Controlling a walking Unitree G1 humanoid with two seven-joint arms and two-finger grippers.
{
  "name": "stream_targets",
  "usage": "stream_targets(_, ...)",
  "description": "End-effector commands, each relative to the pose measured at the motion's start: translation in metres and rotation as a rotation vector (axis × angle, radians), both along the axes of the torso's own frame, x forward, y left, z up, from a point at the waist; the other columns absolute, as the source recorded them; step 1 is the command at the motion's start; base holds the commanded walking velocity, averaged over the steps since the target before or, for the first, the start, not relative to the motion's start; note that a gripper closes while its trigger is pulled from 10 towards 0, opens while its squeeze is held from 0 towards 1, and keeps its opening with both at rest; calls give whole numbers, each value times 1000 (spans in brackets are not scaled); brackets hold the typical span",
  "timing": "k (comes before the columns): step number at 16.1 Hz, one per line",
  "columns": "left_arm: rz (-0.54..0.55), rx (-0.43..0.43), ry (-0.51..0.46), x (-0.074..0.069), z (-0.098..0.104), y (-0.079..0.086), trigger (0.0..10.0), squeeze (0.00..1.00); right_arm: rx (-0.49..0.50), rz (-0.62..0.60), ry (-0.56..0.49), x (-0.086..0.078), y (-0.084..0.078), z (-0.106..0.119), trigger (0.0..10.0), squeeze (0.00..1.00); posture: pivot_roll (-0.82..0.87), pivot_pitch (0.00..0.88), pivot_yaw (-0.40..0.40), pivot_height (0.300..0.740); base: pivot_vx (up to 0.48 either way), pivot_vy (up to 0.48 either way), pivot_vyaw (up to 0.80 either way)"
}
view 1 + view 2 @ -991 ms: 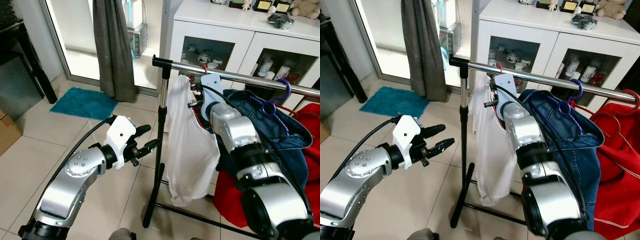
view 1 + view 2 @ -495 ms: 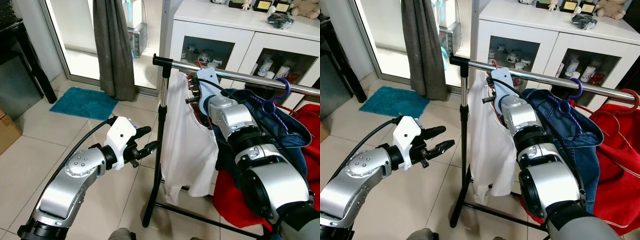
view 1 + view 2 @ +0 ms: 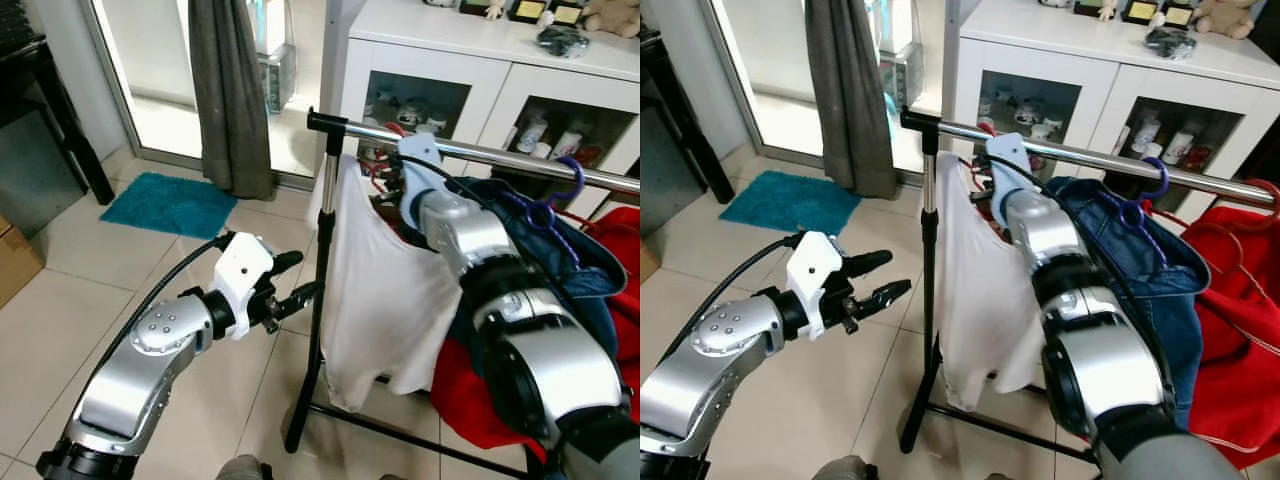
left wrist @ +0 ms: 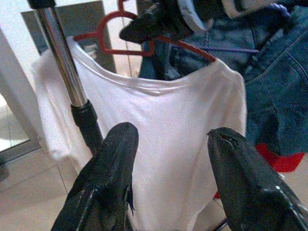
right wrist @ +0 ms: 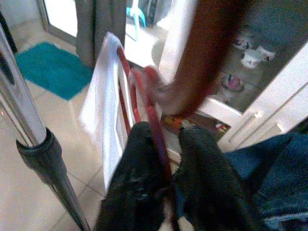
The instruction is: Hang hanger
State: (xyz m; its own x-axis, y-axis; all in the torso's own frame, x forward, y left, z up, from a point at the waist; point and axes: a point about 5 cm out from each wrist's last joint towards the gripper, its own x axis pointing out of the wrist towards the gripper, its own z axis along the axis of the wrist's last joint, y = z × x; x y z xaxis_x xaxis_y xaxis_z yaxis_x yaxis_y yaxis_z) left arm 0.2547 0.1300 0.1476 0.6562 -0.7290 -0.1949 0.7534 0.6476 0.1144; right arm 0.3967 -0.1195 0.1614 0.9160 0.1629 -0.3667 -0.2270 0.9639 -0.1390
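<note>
right gripper gripping the red hanger just under the rail, hook apparently at it | white shirt hanging below | left gripper hovering open, apart

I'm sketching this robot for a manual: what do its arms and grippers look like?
Both arms are silver, rounded segments with black joint rings. A black cable runs along each. The left gripper has a white wrist housing and two long black fingers; the right gripper has the same black fingers.
</note>
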Motion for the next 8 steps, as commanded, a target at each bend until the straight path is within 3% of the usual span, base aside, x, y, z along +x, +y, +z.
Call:
stream_targets(1,83,-56,1,6,1,4,10000,0,26,9,-81,0,-7,14,10000,1000,74,0,-38,723,0,0,0)
stream_targets(4,218,-120,-1,11,0,11,10000,0,94,49,-167,-16,-12,26,10000,1000,69,0,-37,723,0,0,0)
stream_targets(6,229,-121,-6,9,0,10,10000,0,163,64,-227,-31,-15,32,10000,1000,63,0,-32,723,0,0,0)
stream_targets(7,234,-119,-10,7,-1,9,10000,0,207,105,-242,-45,-16,35,10000,0,59,0,-29,723,0,0,0)
stream_targets(8,242,-122,-13,7,-1,9,10000,0,256,134,-248,-53,-15,36,10000,0,55,0,-27,723,0,0,0)
